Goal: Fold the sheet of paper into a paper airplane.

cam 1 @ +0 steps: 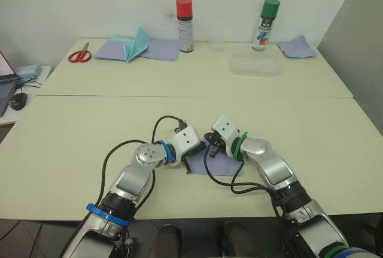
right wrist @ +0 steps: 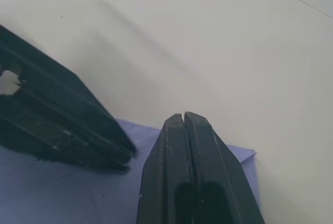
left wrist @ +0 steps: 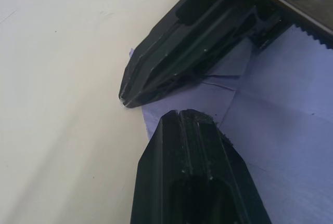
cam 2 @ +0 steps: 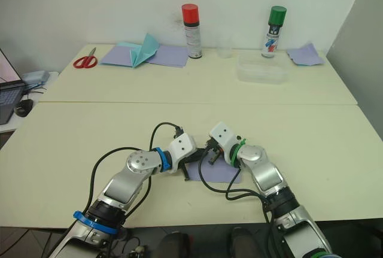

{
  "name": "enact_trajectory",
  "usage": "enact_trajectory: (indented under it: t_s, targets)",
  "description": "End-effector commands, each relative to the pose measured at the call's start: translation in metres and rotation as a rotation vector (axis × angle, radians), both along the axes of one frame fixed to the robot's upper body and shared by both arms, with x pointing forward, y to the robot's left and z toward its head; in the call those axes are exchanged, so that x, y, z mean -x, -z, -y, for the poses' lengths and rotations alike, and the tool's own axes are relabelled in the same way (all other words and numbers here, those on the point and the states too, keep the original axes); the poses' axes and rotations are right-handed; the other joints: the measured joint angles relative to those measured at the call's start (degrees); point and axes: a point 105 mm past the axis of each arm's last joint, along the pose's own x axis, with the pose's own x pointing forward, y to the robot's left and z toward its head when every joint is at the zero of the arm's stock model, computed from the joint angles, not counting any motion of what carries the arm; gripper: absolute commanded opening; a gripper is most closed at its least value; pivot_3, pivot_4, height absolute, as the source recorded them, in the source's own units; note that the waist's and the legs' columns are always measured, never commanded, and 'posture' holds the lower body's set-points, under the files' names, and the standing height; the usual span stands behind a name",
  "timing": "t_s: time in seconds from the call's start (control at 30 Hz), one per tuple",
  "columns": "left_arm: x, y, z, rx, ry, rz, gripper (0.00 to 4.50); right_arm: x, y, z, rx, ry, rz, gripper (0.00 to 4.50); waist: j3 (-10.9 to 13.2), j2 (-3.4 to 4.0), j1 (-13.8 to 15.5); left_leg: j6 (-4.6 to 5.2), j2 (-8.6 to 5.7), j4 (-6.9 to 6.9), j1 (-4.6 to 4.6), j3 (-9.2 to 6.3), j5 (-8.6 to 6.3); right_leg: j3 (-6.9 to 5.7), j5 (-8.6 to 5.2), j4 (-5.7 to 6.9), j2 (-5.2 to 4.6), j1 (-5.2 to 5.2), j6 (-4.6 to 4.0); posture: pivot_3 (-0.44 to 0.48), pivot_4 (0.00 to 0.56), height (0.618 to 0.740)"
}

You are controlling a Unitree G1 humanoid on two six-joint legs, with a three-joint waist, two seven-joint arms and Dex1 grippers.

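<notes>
While both of my arms meet low over the near bench [cam 1: 90, 132], the sheet of paper [cam 1: 222, 165] lies flat beneath them. My right fingers [right wrist: 183, 125] are pressed together on its edge; my left fingers [left wrist: 177, 117], at nine o'clock of them, look closed too.

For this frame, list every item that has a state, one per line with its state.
sheet of paper: flat on the near table, creased, under both grippers
left gripper: shut, tips on the paper's edge
right gripper: shut, tips over the paper
red-capped spray can: upright, capped
green-capped spray can: upright, capped
scissors: lying closed
teal paper: folded, standing up
</notes>
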Motion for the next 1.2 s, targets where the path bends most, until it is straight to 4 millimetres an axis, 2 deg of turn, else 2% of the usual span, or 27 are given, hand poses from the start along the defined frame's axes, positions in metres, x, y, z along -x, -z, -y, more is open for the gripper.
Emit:
enact_trajectory:
  t_s: [0.03,0.17,0.3,0.43,0.57,0.7,0.9,1.0,1.1,1.2]
  targets:
    - [0.007,0.026,-0.006,-0.061,-0.015,-0.086,0.02,-0.013,0.009,0.024,0.057,0.121,0.005,0.0,0.0,0.0,0.01,0.0,0.0,0.0,0.0,0.0,0.0,0.0,0.0,0.0,0.0,0.0,0.0,0.0,0.15,0.74]
    - [0.008,0.027,-0.007,-0.064,-0.017,-0.09,0.02,-0.019,0.008,0.036,0.06,0.176,0.015,0.0,0.0,-0.01,0.07,0.0,0.0,0.01,0.0,0.03,0.0,0.0,0.01,0.0,-0.04,0.01,0.01,0.0,0.15,0.74]
    - [0.008,0.028,-0.008,-0.067,-0.019,-0.094,0.02,-0.016,0.01,0.039,0.067,0.17,0.01,0.0,-0.01,-0.01,0.06,0.0,0.0,0.0,-0.02,0.05,0.0,0.03,0.01,-0.01,-0.07,0.0,0.01,0.0,0.15,0.74]
    - [0.007,0.027,-0.008,-0.066,-0.024,-0.086,0.02,-0.003,0.009,0.023,0.038,0.067,-0.01,0.0,-0.01,-0.01,0.09,0.0,0.0,-0.02,-0.02,0.01,0.0,0.02,0.0,-0.01,-0.06,0.0,0.0,0.0,0.15,0.74]
    - [0.006,0.027,-0.006,-0.06,-0.025,-0.089,0.02,0.001,0.005,0.013,0.023,0.035,0.022,0.0,-0.01,0.0,0.0,0.0,-0.01,-0.03,-0.02,0.04,0.0,0.01,0.0,-0.02,-0.05,-0.01,-0.01,0.0,0.15,0.74]
    - [0.006,0.027,-0.006,-0.058,-0.024,-0.09,0.02,-0.001,-0.006,0.012,-0.024,0.051,0.069,0.0,-0.01,0.0,0.0,0.0,0.0,-0.03,-0.01,0.02,0.0,0.01,0.0,-0.01,-0.02,-0.01,-0.01,0.0,0.15,0.74]
    - [0.006,0.028,-0.006,-0.059,-0.024,-0.092,0.02,-0.013,-0.029,0.023,-0.029,0.109,0.219,0.0,0.02,0.02,-0.01,0.0,0.0,-0.03,-0.02,0.03,0.0,0.01,-0.01,-0.01,-0.01,-0.04,-0.01,0.0,0.15,0.74]
    - [0.006,0.028,-0.006,-0.059,-0.024,-0.092,0.02,-0.011,-0.04,0.018,-0.088,0.082,0.232,0.0,0.02,0.02,0.0,0.0,-0.01,-0.03,-0.04,0.04,0.0,0.01,-0.01,-0.02,-0.01,-0.04,-0.01,0.0,0.15,0.74]
    - [0.006,0.028,-0.005,-0.058,-0.023,-0.094,0.02,0.0,-0.036,0.007,-0.122,0.01,0.174,0.0,0.02,0.02,0.01,0.0,0.0,-0.03,-0.04,0.04,0.0,0.01,-0.01,-0.02,-0.02,-0.04,-0.01,0.0,0.15,0.74]
    - [0.006,0.028,-0.004,-0.057,-0.02,-0.094,0.02,0.007,-0.022,0.003,-0.083,-0.027,0.111,0.0,0.01,0.02,0.03,0.0,0.0,-0.03,-0.04,0.01,0.0,0.01,-0.01,-0.01,-0.01,-0.04,-0.01,0.0,0.15,0.74]
